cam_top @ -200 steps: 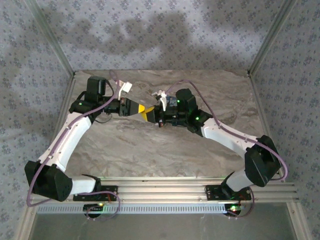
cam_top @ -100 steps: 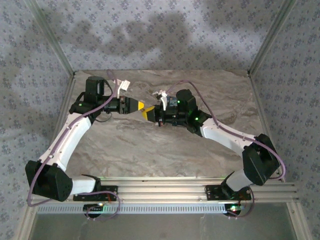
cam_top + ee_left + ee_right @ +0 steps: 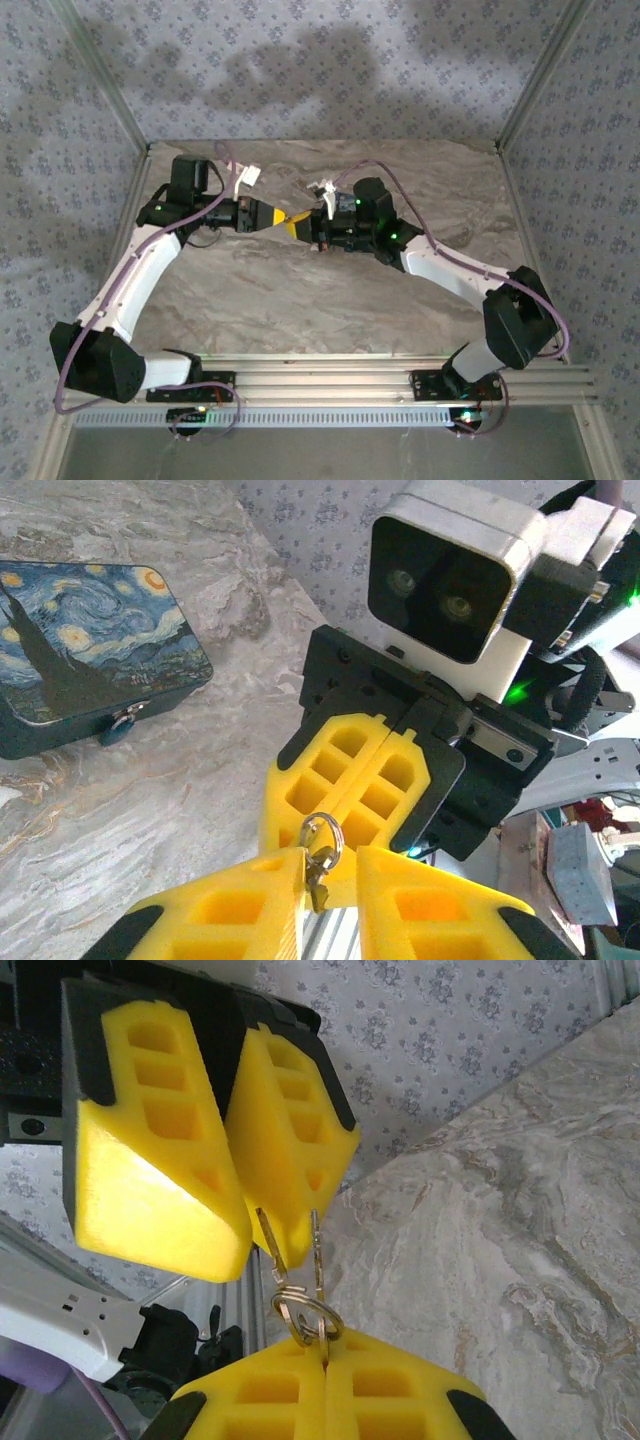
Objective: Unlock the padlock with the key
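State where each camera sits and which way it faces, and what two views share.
Top external: above and behind the bases, looking down on the table; both arms show, left gripper meeting right gripper.
Left wrist: faces the right gripper and the padlock; own yellow jaws at bottom.
Right wrist: faces the left gripper; own jaws at bottom, shut on the key ring.
Shared: both wrist views show the key ring.

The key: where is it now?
The key hangs at the left wrist view's bottom centre, between the fingers of the left gripper, its ring held by the right gripper.
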Tool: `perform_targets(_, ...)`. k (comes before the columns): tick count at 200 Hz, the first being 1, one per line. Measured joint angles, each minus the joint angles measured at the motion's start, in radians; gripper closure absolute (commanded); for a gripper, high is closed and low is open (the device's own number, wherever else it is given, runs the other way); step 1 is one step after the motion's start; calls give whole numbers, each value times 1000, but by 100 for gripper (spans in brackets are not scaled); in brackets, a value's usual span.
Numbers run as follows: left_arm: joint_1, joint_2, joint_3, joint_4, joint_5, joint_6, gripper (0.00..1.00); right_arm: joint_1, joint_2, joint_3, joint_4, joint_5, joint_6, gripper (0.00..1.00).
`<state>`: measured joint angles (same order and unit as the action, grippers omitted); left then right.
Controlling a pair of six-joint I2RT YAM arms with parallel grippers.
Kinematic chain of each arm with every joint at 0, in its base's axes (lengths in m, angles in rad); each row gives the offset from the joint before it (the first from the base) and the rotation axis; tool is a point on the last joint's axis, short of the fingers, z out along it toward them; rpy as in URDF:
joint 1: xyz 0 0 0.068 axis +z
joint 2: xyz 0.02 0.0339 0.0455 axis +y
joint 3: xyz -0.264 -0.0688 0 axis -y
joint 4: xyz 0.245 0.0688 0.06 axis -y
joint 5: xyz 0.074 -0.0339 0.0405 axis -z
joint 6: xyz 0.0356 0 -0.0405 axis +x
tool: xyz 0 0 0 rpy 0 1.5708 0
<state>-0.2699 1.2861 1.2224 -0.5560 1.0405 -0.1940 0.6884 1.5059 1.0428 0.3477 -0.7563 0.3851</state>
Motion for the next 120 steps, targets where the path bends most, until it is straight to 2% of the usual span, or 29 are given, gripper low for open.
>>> perform_targets(68, 5, 6, 5, -10, -1, 21, 100, 0, 9, 0, 0, -11, 5, 100)
perform_targets(92, 4, 6, 5, -14, -5, 26, 100, 0, 13, 0, -1, -10, 11, 100)
perform_targets(99, 4, 6, 6, -19, -13, 30, 100, 0, 14, 0, -6, -9, 11, 89)
perform_targets(115, 4, 6, 14, -46, -49, 47, 100, 0, 14, 1, -37, -5, 2, 55)
perform_targets(120, 4, 6, 20, -62, -68, 56, 100, 0, 13, 2, -53, -3, -5, 48)
